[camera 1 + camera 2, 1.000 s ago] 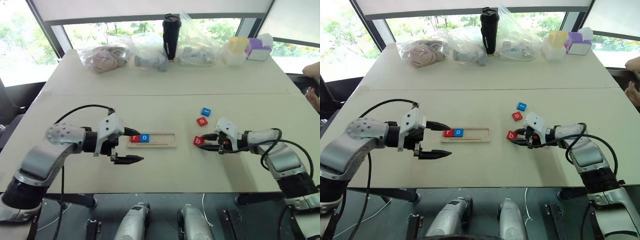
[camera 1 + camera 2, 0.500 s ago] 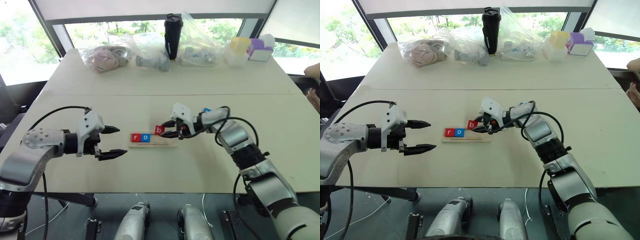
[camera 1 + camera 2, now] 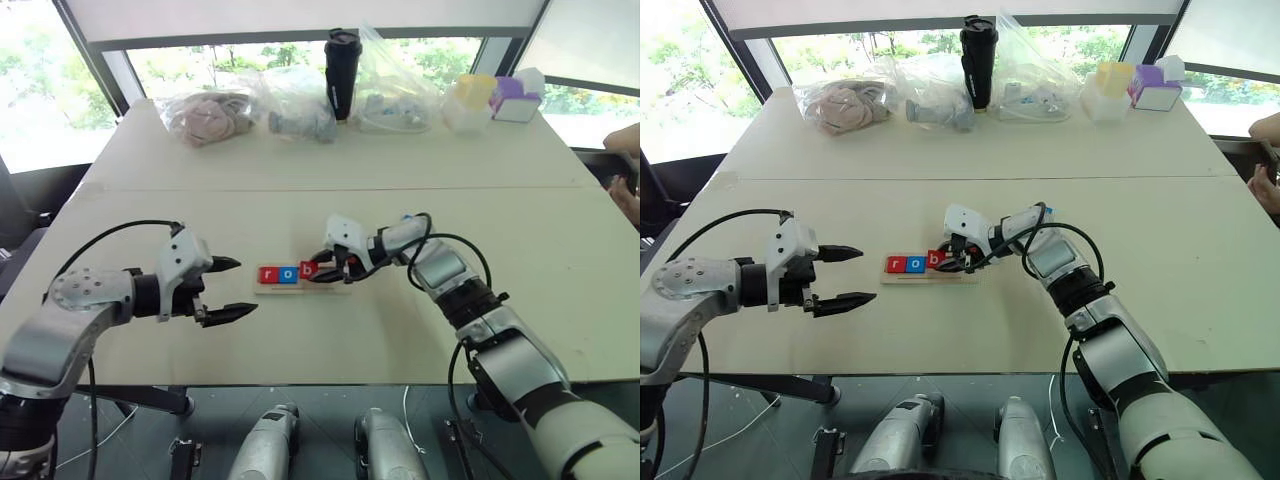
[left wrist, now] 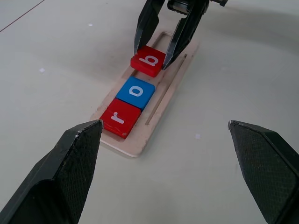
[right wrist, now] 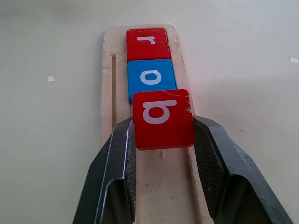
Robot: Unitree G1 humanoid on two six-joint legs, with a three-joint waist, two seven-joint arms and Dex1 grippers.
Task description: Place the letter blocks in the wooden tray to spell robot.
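The wooden tray point(image 5: 108, 88) is showing pale, unvarnished wood with a slightly rough rim. The letter blocks point(image 5: 163, 117) are looking like faintly glossy painted wood, letters printed white. The right gripper point(image 5: 163, 140) fingers point(image 5: 122, 161) are showing matt black plastic with finely textured pads. The table point(image 4: 243, 60) is appearing matt, smooth off-white.

Three red letter blocks point(image 4: 120, 117), two blue blocks point(image 4: 136, 92), one wooden tray point(image 4: 125, 142).
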